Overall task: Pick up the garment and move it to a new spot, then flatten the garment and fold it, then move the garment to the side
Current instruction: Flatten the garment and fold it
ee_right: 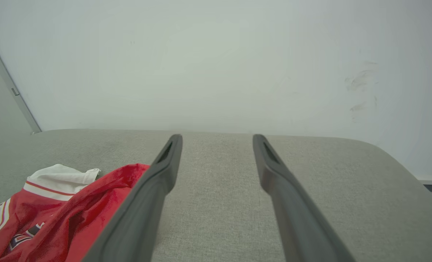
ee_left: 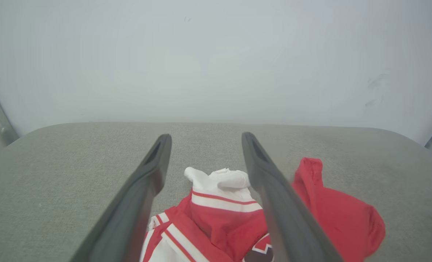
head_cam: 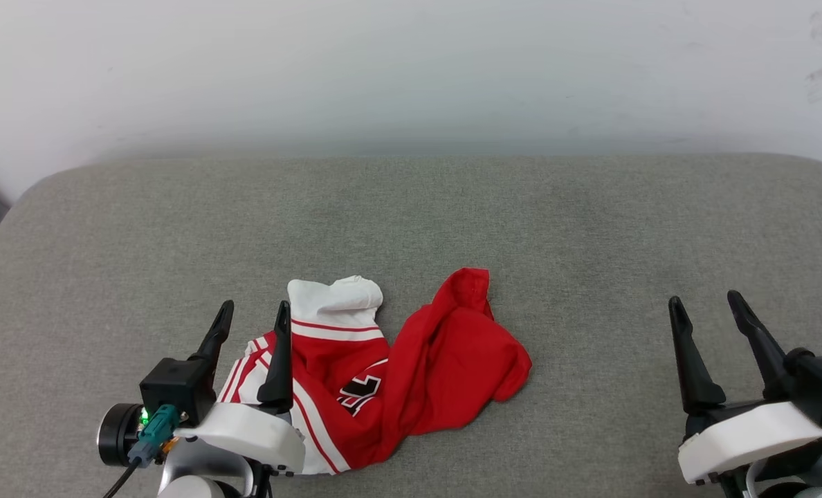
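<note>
Red-and-white garment (head_cam: 411, 366) crumpled in a heap on the grey fabric surface (head_cam: 591, 228), front-left of centre, one white sleeve (head_cam: 335, 296) pointing away. Left pincer (head_cam: 256, 306) spread wide and empty, over the garment's left edge. Right pincer (head_cam: 703, 299) likewise spread and empty, well apart to the right over bare fabric.

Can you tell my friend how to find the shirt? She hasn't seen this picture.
Look at the big grey table in front of the white wall. Near its front edge, by the left end effector, lies a crumpled shirt. It is the one bright red thing there, with white striped sleeves and black lettering.
</note>
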